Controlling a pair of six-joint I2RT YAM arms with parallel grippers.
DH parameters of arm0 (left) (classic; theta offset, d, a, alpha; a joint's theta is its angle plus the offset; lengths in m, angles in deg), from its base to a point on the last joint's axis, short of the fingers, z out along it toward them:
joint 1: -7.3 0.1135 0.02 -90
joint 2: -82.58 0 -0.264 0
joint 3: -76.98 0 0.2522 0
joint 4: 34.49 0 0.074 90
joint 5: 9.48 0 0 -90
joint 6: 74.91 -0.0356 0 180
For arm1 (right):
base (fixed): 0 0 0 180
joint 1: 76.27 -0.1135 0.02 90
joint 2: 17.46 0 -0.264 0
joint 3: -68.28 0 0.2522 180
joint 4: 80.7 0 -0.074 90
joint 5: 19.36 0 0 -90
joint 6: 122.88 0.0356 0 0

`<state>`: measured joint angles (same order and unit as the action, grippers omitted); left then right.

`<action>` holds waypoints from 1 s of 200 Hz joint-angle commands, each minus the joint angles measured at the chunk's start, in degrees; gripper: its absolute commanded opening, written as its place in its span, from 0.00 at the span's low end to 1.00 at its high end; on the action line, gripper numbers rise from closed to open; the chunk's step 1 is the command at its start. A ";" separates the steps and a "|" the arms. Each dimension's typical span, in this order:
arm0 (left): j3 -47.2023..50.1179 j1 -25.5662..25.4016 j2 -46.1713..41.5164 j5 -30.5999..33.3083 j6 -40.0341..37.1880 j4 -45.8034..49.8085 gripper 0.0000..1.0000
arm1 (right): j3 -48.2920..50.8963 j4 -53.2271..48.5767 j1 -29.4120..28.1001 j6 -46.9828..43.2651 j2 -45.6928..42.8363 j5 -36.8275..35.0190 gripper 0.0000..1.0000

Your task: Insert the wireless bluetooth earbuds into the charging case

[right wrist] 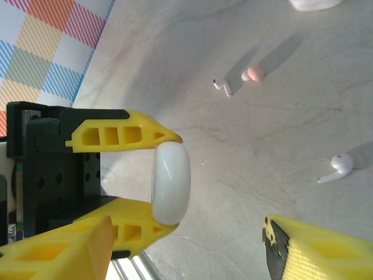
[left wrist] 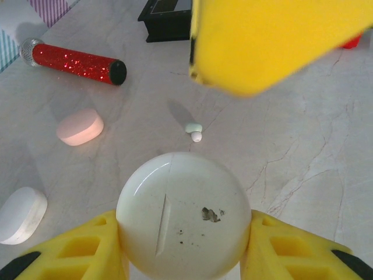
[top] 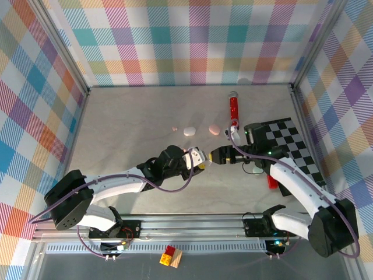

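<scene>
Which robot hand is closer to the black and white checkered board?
Right. The right gripper is just left of the checkered board, arm crossing it. The left gripper is farther left, gripping a white case.

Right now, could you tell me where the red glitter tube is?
The red glitter tube lies right of centre in the top view, just beyond the pink case, left of the checkered board.

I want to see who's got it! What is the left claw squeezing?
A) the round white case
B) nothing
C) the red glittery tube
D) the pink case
A: the left claw is shut on the round white case, pinching it from both sides, while the red glittery tube and pink case lie loose.
</scene>
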<state>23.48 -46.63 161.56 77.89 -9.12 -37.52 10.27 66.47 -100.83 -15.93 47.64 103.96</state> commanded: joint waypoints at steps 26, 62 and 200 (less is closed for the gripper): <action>0.45 -0.91 -2.07 -2.15 -2.07 -2.96 0.37 | -2.71 5.76 -2.36 3.10 4.86 4.04 0.59; 0.44 -0.96 -2.08 -2.02 -2.07 -3.76 0.37 | -1.96 10.46 -2.38 6.07 7.48 7.43 0.44; 5.53 4.48 -3.21 -14.96 22.10 -21.58 0.80 | 5.05 18.14 -2.07 -2.58 -6.67 -5.06 0.04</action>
<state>27.72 -45.06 158.90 73.74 1.09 -48.06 13.02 78.73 -103.19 -13.68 46.53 101.87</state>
